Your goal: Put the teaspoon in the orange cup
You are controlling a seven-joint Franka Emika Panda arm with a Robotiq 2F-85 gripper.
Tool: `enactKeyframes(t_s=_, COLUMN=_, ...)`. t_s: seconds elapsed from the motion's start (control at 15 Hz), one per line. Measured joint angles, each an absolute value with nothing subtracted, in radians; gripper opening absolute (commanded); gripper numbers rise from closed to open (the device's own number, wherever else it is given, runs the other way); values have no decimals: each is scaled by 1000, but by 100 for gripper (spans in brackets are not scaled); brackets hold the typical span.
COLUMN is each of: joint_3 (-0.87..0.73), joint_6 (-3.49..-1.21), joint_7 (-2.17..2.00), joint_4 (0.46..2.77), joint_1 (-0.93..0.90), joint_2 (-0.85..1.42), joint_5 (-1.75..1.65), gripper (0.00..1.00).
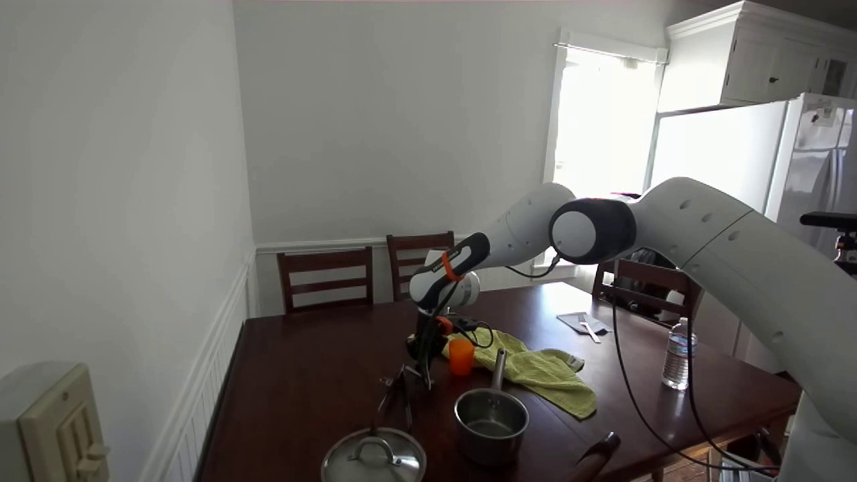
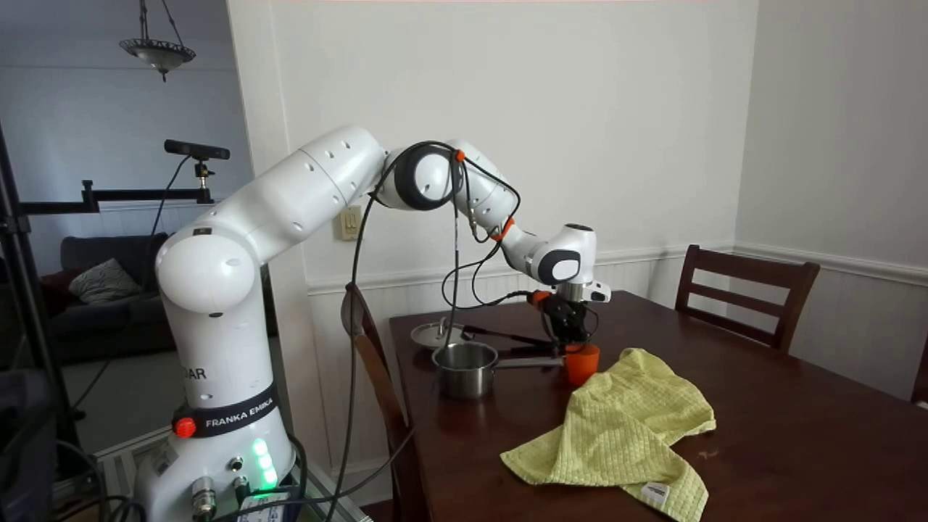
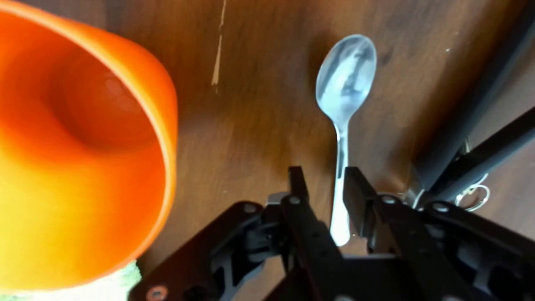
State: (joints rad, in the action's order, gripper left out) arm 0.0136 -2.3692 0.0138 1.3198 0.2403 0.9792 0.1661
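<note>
The silver teaspoon (image 3: 344, 100) lies on the table in the wrist view, its bowl away from my gripper. My gripper (image 3: 322, 173) is open, its fingertips on either side of the spoon's handle. The handle is close to the right fingertip; I cannot tell whether they touch. The orange cup (image 3: 79, 163) stands upright left of the gripper in the wrist view and looks empty inside. The cup also shows in both exterior views (image 1: 461, 357) (image 2: 581, 365), right beside the gripper (image 1: 423, 371). In an exterior view the fingertips are hidden behind the cup. The spoon is not distinct in the exterior views.
Long black-handled utensils (image 3: 472, 104) lie right of the spoon. The grey metal pot (image 1: 492, 428) has its handle pointing near the cup; its lid (image 1: 373, 462) lies beside it. A yellow-green cloth (image 2: 623, 435) lies by the cup. A water bottle (image 1: 676, 355) stands farther off.
</note>
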Motion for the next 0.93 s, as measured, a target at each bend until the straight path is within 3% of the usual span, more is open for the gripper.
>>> enactKeyframes(t_s=0.13, joint_3=16, joint_6=-2388, joint_7=21, joint_4=1320, joint_1=232, joint_2=976, joint_5=166, gripper=39)
enactKeyframes(t_s=0.93, joint_3=17, joint_6=-2353, joint_7=51, joint_4=1320, joint_1=202, joint_2=967, joint_5=162, gripper=33)
